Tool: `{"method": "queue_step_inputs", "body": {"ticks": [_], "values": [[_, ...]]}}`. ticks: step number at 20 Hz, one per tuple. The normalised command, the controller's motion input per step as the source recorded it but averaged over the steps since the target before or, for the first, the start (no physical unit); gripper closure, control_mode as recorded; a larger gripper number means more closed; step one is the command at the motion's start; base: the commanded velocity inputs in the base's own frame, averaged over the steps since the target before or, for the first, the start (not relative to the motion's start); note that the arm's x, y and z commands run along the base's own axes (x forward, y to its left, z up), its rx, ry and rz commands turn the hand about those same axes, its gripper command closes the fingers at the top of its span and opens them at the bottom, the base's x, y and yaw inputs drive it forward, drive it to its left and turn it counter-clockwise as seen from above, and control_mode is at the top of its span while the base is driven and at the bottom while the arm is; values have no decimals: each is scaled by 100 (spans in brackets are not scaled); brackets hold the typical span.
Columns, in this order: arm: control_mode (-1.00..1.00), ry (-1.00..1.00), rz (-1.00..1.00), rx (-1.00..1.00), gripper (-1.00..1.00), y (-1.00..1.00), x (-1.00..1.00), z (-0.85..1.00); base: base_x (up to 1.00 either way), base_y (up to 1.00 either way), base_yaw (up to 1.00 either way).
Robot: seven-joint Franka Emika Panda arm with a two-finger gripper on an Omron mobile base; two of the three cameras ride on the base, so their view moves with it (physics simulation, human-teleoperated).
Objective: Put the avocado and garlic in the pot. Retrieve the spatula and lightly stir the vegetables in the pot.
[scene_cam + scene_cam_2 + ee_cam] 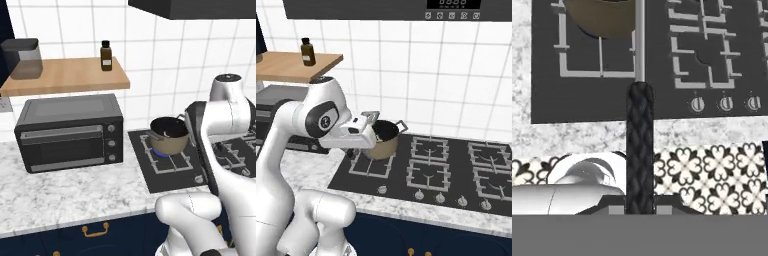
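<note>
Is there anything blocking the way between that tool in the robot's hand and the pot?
Nothing visible does. The spatula, held in the gripper, points straight toward the pot, with open stove grate between them.

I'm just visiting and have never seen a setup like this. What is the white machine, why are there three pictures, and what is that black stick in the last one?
The white machine is a robot arm on a base that can drive, in a computer-drawn kitchen. Two pictures come from cameras riding behind the arm, one to its left and one to its right, so they show the same scene from two sides. The third comes from a camera on the hand, looking along the claw.

On the marble counter sits a dark toaster oven, with a brown bottle on the wooden shelf above. On the black stove stands the brass-tan pot.

The black stick is a tool handle with a woven grip and a metal shaft reaching toward the pot. It appears to be the spatula, held in the claw; its blade shows just behind the hand in the right camera's picture.
</note>
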Motion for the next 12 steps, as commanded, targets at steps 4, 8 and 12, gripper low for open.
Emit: {"method": "queue_step_inputs", "body": {"ticks": [4,8,12], "values": [[-100,5,1,-68,100,0,90,75,0,0,0],[-100,23,10,-76,100,-1,96,44,0,0,0],[-100,38,35,-62,100,-14,52,11,0,0,0]]}}
